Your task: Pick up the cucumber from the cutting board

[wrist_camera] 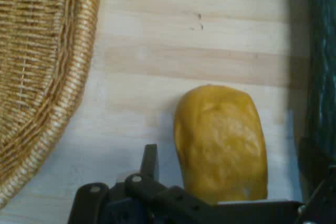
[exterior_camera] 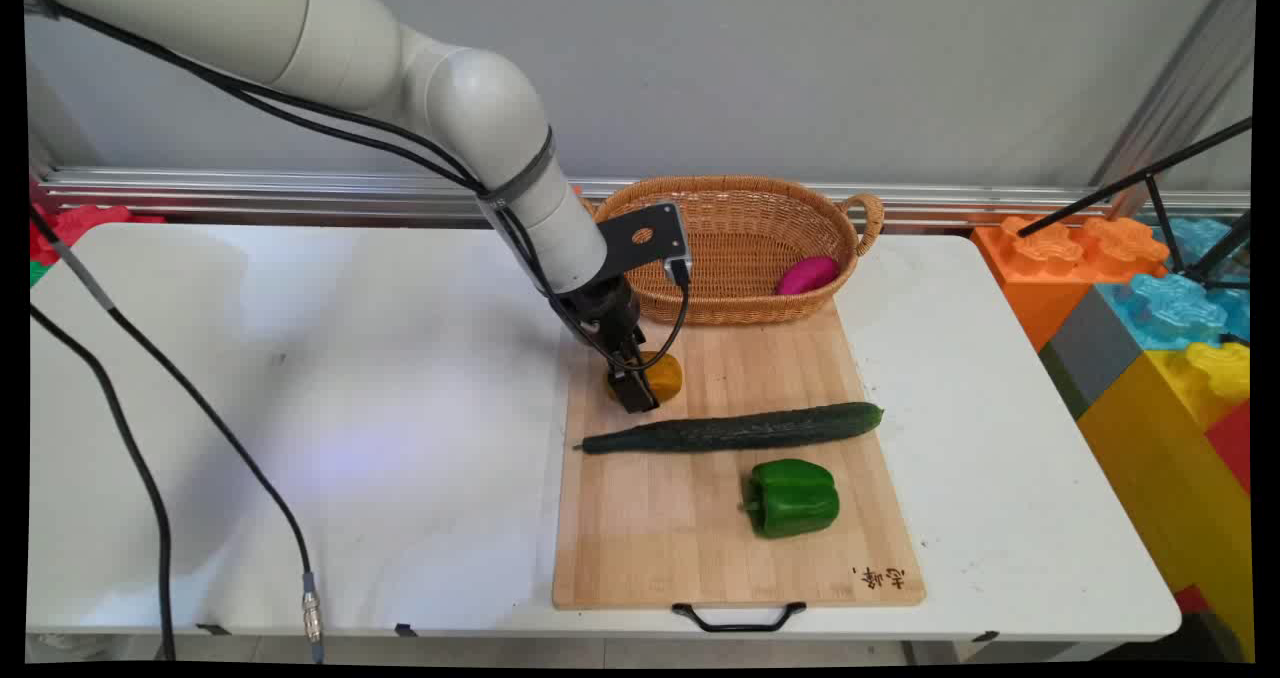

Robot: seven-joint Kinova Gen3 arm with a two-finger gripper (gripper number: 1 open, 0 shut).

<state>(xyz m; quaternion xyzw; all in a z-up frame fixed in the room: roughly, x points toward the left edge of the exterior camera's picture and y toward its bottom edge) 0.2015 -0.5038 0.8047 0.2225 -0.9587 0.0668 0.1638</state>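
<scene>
— White table (exterior_camera: 330, 428) under a grey wall; what lies on it?

— Wooden board (exterior_camera: 700, 548), with a wicker basket (exterior_camera: 740, 233) at its far end. A magenta fruit (exterior_camera: 806, 275) sits in the basket.

— And the gripper (exterior_camera: 636, 390)?

— Down low at the board's far left corner, fingers spread wide on either side of a yellow fruit (wrist_camera: 220, 142), not clamped on it. One finger (wrist_camera: 149, 161) stands just beside the fruit, a gap showing between them.

— What does the fruit look like?

— Mustard yellow, oblong, rounded, slightly dimpled skin. It rests on the board between the basket and a long dark cucumber (exterior_camera: 735, 429).

— Anything else?

— A green pepper (exterior_camera: 793, 498) just nearer than the cucumber.
</scene>
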